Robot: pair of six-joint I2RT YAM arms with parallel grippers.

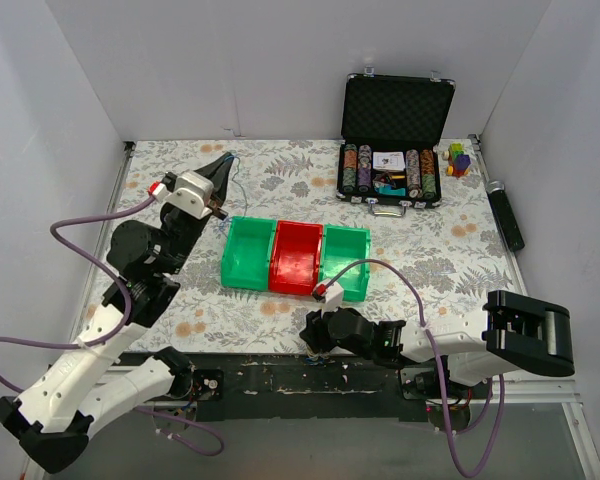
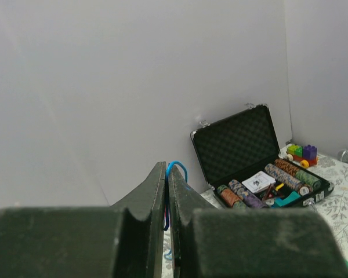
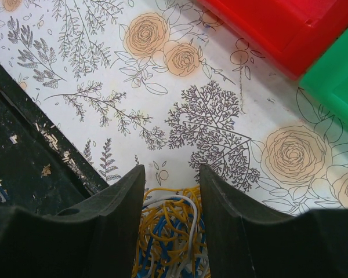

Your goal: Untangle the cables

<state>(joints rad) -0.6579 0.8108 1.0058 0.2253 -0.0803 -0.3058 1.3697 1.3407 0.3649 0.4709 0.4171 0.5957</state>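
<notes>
So the main thing here is a tangle of thin yellow-orange, white and blue cables (image 3: 171, 231), a messy little wad with the strands looping over each other. The yellow ones make up most of it, with a white loop arching over the top. It sits low at the near edge of the floral-printed desk (image 1: 450, 250), right in the right gripper (image 1: 313, 335). In the right wrist view its black fingers (image 3: 124, 197) are a moderate way apart, and the wad fills the whole gap between them, pressing against both inner faces, so it looks clamped. The tips hang just above the desk, close to the dark front edge strip (image 3: 23, 145).

The left gripper (image 1: 227, 163) is up in the air over the far left part of the desk, well apart from the wad. Its fingers (image 2: 158, 197) are pretty much closed, only a sliver of a gap, with a thin blue cable (image 2: 175, 168) pinched in between. A small loop of it pokes out at the tips and a bit dangles below.

Other stuff on the desk: a row of three plastic bins touching side by side, green bin (image 1: 248, 253), red bin (image 1: 298, 258), second green bin (image 1: 346, 262). Behind those is an open black case of poker chips (image 1: 390, 150), and there are some colourful toy blocks (image 1: 458, 160) just beside it.
</notes>
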